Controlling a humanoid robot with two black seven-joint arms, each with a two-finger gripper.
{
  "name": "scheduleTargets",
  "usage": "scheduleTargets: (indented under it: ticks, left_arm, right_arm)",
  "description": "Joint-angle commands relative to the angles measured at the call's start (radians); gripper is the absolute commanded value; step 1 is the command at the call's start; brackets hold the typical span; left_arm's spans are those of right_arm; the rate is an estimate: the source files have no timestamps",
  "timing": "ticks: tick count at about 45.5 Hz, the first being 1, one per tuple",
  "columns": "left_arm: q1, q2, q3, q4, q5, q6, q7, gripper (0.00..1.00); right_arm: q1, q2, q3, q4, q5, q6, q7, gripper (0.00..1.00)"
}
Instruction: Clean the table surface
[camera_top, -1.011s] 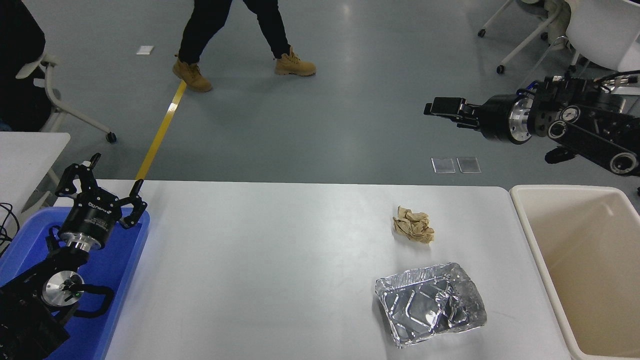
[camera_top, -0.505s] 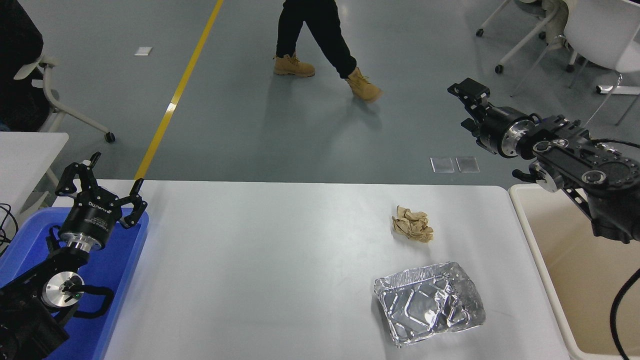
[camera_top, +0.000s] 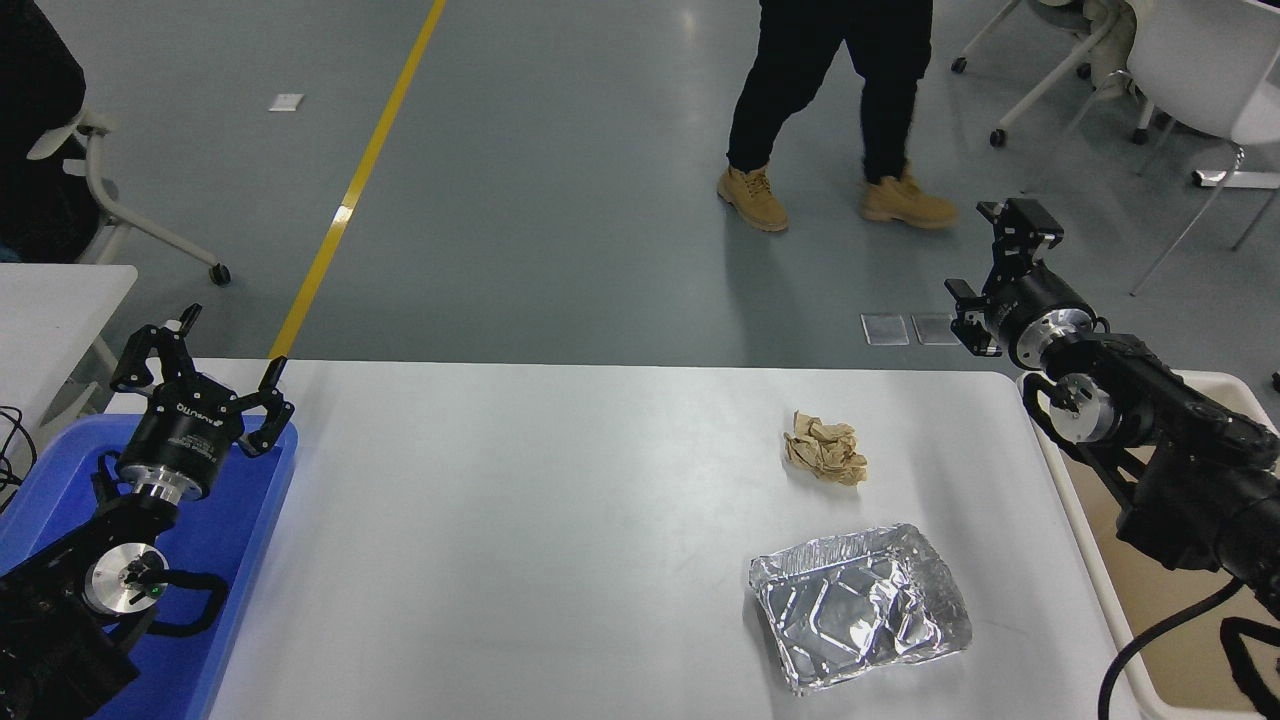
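The table surface (camera_top: 500, 520) is a wide white top. A crumpled brown paper ball (camera_top: 825, 447) lies on its right half, and nearer the front edge sits a crushed foil tray (camera_top: 860, 605). My right gripper (camera_top: 992, 262) hangs open and holds nothing, beyond the table's far right corner and pointing away from me. It is well clear of both the paper and the foil. My left gripper (camera_top: 205, 350) is parked open at the lower left, over a blue tray (camera_top: 235, 560).
A beige tub (camera_top: 1185, 660) stands against the table's right edge, under my right arm. A person's legs (camera_top: 830, 100) in tan boots cross the floor beyond the table. A small white table (camera_top: 60, 300) and a chair (camera_top: 1190, 60) stand at the sides.
My right arm has swung from pointing left to pointing away, and its gripper has dropped closer to the table's far right corner. The person has walked from left to right.
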Motion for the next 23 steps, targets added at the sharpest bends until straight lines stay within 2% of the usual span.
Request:
scheduleTargets:
  ticks: [1,11,23]
  left_arm:
    - [0.000,0.000,0.000,0.000,0.000,0.000,0.000,1.00]
    - [0.000,0.000,0.000,0.000,0.000,0.000,0.000,1.00]
    - [0.000,0.000,0.000,0.000,0.000,0.000,0.000,1.00]
  right_arm:
    - [-0.094,0.022,0.118,-0.004,0.010,0.001,0.048,0.96]
    - [-0.152,0.039,0.149,-0.004,0.010,0.003,0.057,0.96]
    - [-0.149,0.037,0.148,-0.004,0.010,0.003,0.057,0.96]
